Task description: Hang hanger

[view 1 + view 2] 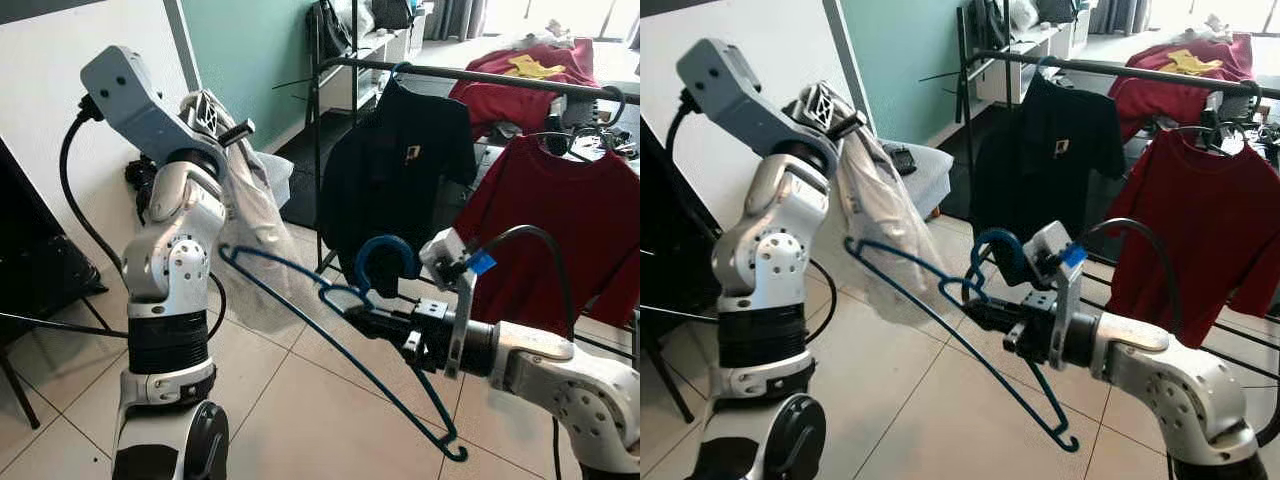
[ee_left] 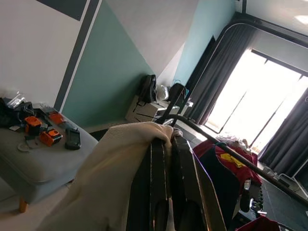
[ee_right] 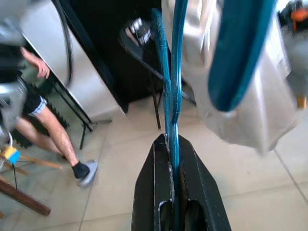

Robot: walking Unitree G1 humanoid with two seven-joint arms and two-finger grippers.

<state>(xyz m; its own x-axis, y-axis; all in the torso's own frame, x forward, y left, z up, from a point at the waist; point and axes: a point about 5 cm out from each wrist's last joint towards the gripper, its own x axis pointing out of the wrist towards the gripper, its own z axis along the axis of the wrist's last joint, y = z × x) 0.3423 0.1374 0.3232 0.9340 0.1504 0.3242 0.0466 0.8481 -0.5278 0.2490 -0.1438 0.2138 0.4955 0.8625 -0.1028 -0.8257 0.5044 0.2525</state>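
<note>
Hanger [image 1: 330,320], blue and bare, was pinched near its neck by the right end effector [image 1: 362,318], its hook curling toward the clothes rail [image 1: 480,76] beyond (left end effector [image 2: 166,192] clamped a pale garment [image 1: 245,225]).

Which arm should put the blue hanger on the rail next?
Right. Its gripper is shut on the hanger near the hook, facing left. The left gripper holds cloth.

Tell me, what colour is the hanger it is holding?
Blue; the hanger shows best in the left eye view.
</note>
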